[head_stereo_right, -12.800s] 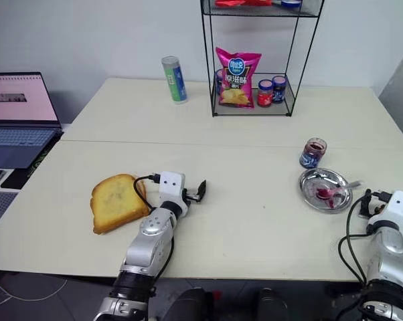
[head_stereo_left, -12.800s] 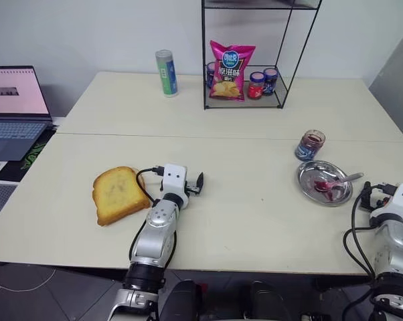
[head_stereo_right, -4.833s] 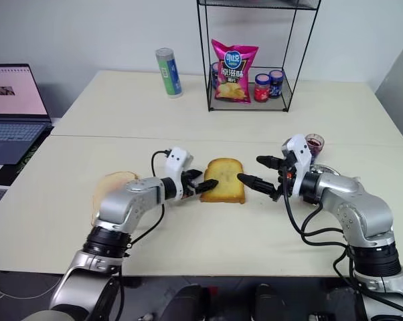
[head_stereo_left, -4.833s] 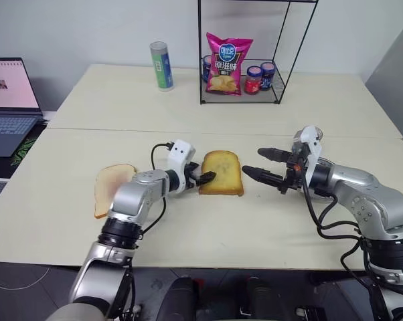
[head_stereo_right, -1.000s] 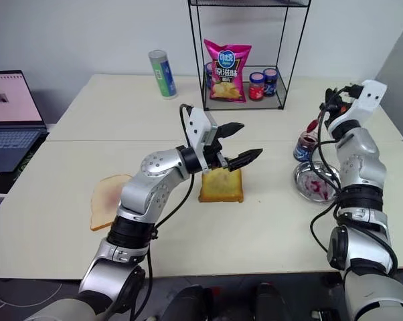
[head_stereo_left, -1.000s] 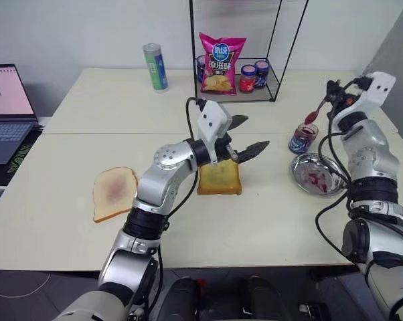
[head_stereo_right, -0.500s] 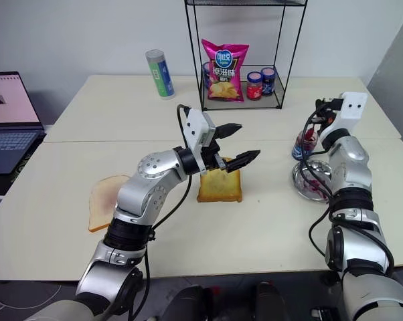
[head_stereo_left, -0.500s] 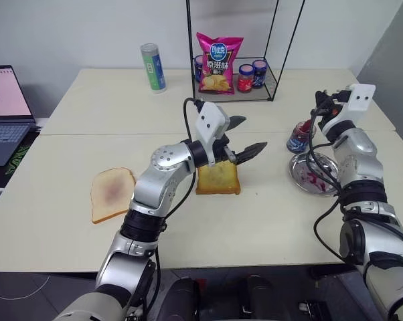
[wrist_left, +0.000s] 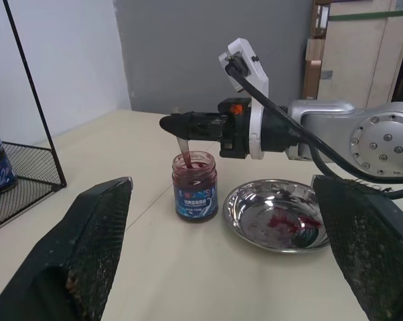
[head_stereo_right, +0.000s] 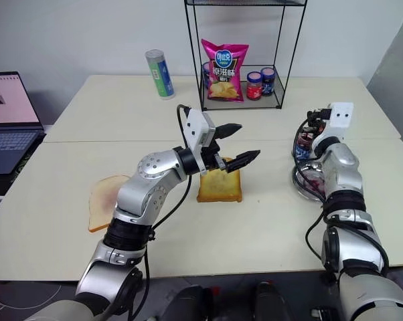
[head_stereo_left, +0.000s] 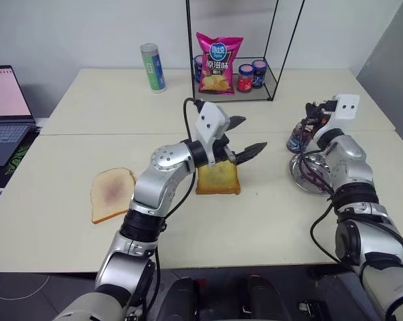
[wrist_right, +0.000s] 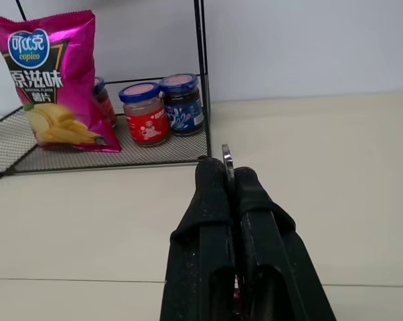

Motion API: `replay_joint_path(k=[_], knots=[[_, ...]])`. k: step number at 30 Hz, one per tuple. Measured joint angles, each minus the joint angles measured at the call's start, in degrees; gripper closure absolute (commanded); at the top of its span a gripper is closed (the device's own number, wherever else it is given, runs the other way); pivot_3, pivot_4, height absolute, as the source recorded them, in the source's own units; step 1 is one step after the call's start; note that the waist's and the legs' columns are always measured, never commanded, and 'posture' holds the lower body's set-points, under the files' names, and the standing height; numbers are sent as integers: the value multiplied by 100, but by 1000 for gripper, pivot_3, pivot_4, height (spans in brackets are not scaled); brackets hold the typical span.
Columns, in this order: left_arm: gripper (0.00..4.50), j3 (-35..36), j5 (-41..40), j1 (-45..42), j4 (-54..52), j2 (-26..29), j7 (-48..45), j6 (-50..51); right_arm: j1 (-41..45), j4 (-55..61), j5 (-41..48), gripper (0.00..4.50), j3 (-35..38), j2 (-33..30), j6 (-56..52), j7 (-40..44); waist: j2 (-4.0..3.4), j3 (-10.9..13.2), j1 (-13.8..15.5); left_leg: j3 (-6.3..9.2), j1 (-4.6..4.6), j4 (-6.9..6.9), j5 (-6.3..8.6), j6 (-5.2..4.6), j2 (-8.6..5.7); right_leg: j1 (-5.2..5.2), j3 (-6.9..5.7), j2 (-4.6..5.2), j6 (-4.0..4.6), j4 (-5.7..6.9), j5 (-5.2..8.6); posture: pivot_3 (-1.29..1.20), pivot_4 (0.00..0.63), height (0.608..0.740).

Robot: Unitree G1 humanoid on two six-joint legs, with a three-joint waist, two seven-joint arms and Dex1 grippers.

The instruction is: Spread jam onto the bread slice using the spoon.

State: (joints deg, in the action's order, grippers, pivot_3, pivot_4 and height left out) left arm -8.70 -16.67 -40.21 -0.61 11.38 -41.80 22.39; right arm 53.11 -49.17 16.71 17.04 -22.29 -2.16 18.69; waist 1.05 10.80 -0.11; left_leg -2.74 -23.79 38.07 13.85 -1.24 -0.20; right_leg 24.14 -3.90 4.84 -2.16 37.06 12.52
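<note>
R arm dipping spoon [wrist_left: 182, 148] in jam jar [wrist_left: 195, 186]; L arm hovering open over bread.

L to R: stained pale slice [head_stereo_left: 111, 193] lying on table [head_stereo_left: 67, 134]; L gripper [head_stereo_left: 244, 137], fingers wide apart & holding nothing, hanging high above bread [head_stereo_left: 217, 178] mid-table; R gripper [wrist_left: 183, 124], fingers clamped on spoon handle, poised over jar beside steel dish [wrist_left: 275, 215], spoon bowl sitting in jam [wrist_left: 194, 163]. Risks: thin handle twisting in grip, w/ jam dripping on table during carry to bread; spoon catching jar rim & tipping jar; L fingers blocking spreading path.
</note>
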Motion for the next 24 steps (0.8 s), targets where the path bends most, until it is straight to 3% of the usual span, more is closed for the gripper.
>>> replay_joint_path(k=[15, 24], knots=[[0, 1, 26, -4, 27, 12, -9, -42, 275, 52, 1553, 4429, 1563, 63, -1434, -929, 0, 0, 1, -3, -1, 0, 0, -2, 0, 0, 2, 1, 0, 0, -1, 0, 150, 740], [0, 0, 34, -66, 152, 5, -41, -116, 383, 344, 1844, 4429, 1790, -54, -1605, -1250, 0, 0, 0, -6, -1, 0, 1, -3, 0, 1, 4, 0, -1, -1, -1, 0, 150, 740]])
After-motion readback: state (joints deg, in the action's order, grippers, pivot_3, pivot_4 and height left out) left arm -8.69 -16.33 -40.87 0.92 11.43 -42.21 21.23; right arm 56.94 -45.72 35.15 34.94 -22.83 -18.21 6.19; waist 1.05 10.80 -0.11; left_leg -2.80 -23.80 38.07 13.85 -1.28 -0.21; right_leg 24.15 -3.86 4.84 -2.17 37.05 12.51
